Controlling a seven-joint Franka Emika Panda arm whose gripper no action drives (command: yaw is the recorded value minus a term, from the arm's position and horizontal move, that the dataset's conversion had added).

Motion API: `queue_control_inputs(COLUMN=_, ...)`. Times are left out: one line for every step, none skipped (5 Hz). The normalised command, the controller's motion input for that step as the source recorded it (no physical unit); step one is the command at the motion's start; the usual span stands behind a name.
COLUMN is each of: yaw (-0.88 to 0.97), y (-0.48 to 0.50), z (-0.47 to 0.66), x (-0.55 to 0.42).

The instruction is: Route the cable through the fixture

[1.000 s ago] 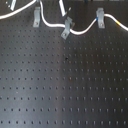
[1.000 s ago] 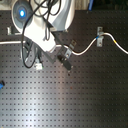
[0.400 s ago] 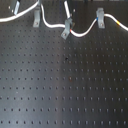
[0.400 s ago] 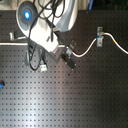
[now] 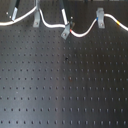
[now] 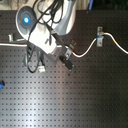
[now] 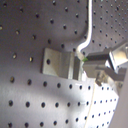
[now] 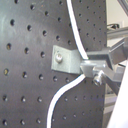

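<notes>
A black perforated tabletop [image 5: 65, 85] fills my screens. The cable [image 5: 85, 31] runs in waves along the far edge in the first exterior view, passing the fixture [image 5: 36, 20] at that view's left, the slanted clip [image 5: 66, 30] in the middle and the taller clip [image 5: 100, 19] at the first exterior view's right. In both wrist views I see the cord lying against a grey bracket [image 8: 67, 59]. My pincer [image 8: 97, 70] sits by that bracket with its jaws drawn close on the cord, gripping it. In the second exterior view the arm [image 6: 45, 35] leans over the fixture
</notes>
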Motion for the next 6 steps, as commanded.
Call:
queue_control_inputs(yaw=0.0, y=-0.238, z=-0.14, x=0.053)
queue_control_inputs(yaw=0.25, y=-0.152, z=0.2, x=-0.291)
queue_control_inputs(yaw=0.17, y=0.024, z=0.44, x=-0.483)
queue_control_inputs(yaw=0.16, y=0.095, z=0.42, x=-0.472)
queue_control_inputs(yaw=0.17, y=0.004, z=0.45, x=-0.327)
queue_control_inputs(yaw=0.25, y=-0.252, z=0.01, x=-0.051)
